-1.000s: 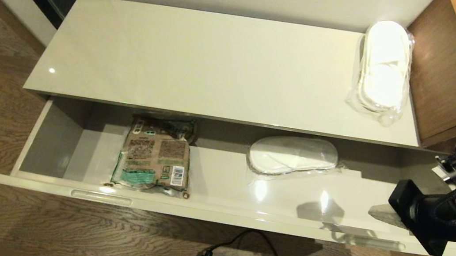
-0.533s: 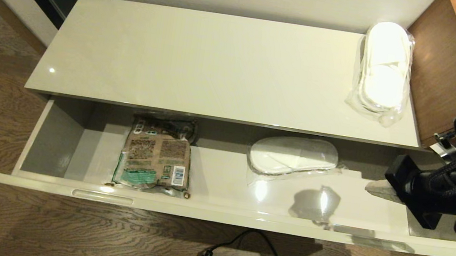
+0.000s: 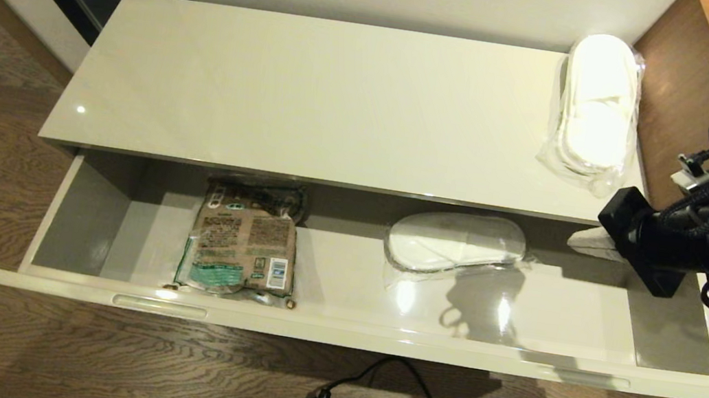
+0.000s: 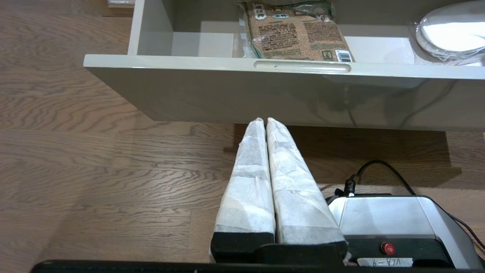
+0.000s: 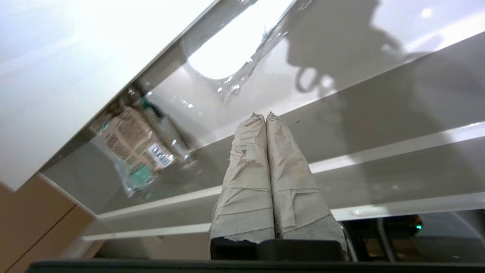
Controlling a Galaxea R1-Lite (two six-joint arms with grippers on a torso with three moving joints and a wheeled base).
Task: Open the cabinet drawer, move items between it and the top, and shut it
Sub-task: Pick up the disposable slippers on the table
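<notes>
The drawer (image 3: 335, 335) is seen pulled fully out below the top (image 3: 313, 96). Inside it, a wrapped slipper pair (image 3: 456, 243) is lying at about 1 o'clock from the drawer's centre, against the back; a brown-and-green packet (image 3: 242, 246) is lying at 9 o'clock, touching the front wall. A second wrapped slipper pair (image 3: 598, 108) is placed on the top at its 3 o'clock end, beside a wooden desk (image 3: 685, 114). The right gripper (image 3: 581, 240) is held above the drawer's 3 o'clock end, near the top's front edge, pointing toward 9 o'clock; its jaws are pressed together, nothing is held and nothing is touched, and the slipper pair in the drawer is lying apart from it at 9 o'clock. The left gripper (image 4: 265, 123) is parked well above the wood floor (image 4: 94, 151), back from the drawer face; its jaws are likewise closed flat together, empty, clear of the drawer.
</notes>
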